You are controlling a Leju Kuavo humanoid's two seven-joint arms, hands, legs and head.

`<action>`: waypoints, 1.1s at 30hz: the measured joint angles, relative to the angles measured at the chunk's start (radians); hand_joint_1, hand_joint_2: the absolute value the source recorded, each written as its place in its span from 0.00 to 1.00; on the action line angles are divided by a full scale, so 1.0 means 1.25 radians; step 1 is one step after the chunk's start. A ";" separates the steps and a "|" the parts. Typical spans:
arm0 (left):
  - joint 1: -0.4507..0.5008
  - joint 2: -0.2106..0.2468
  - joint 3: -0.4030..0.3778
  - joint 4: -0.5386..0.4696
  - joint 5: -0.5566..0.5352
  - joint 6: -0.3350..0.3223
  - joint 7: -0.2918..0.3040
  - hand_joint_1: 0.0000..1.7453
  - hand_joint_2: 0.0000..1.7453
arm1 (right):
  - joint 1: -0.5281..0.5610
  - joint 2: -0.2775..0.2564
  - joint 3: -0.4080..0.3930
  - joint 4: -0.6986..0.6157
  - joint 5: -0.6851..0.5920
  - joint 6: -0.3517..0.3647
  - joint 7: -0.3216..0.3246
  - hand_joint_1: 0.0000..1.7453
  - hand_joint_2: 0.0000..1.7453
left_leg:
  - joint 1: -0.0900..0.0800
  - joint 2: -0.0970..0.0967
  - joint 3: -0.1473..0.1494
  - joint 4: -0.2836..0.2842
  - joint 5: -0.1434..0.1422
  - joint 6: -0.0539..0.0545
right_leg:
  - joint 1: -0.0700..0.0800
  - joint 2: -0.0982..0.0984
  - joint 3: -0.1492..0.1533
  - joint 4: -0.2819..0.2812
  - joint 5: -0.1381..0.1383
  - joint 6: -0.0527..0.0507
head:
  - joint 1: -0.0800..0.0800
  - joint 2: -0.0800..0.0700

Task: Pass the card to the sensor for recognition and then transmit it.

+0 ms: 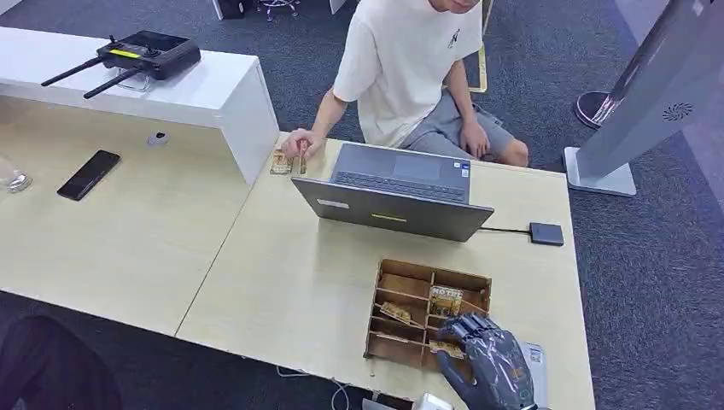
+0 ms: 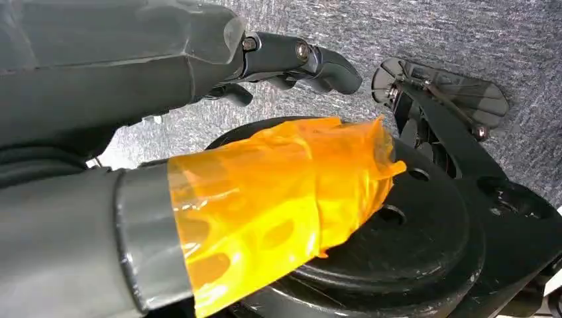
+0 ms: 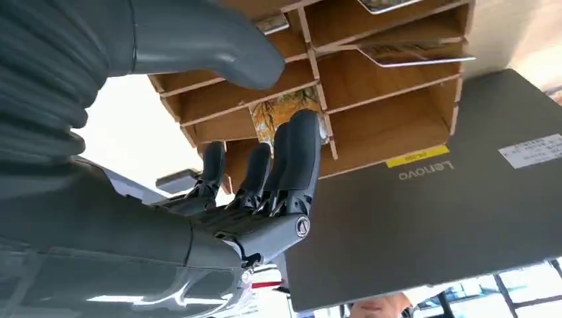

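- Left robot hand [image 2: 291,56] hanging over dark grey carpet, nothing held, fingers slightly curled but apart, orange-taped thumb beside them.
- Step in hand, by judgement: picking a card from the brown wooden compartment box [image 1: 394,296] on the pale wooden bench [image 1: 282,273].
- Yellow-printed card [image 3: 286,111] standing in a near compartment, just beyond the right robot hand [image 1: 487,359], fingers spread, gripping nothing.
- Next: pinching the card's edge, lifting it straight out, carrying it to the sensor.

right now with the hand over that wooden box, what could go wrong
The right hand reaches into the wooden divider box with spread fingers; the card lies in a narrow slot, so the fingers may catch the thin partitions or nudge the box. The laptop stands close behind and could be bumped on lifting.
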 joint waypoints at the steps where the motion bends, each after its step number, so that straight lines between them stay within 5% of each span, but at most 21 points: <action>1: 0.000 0.000 0.000 0.000 0.000 0.001 0.000 0.00 0.00 | 0.000 0.000 0.000 0.003 0.000 0.000 0.000 0.52 1.00 | 0.000 0.000 0.000 0.000 0.000 0.000 | 0.000 0.000 0.000 0.000 0.000 0.000 | 0.000 0.000; 33: 0.000 -0.001 0.000 0.000 -0.004 0.003 -0.004 0.00 0.00 | 0.010 0.007 -0.037 -0.028 0.002 0.018 0.008 0.49 1.00 | 0.000 0.000 0.000 0.000 0.000 0.000 | 0.000 0.000 0.000 0.000 0.000 0.000 | 0.000 0.000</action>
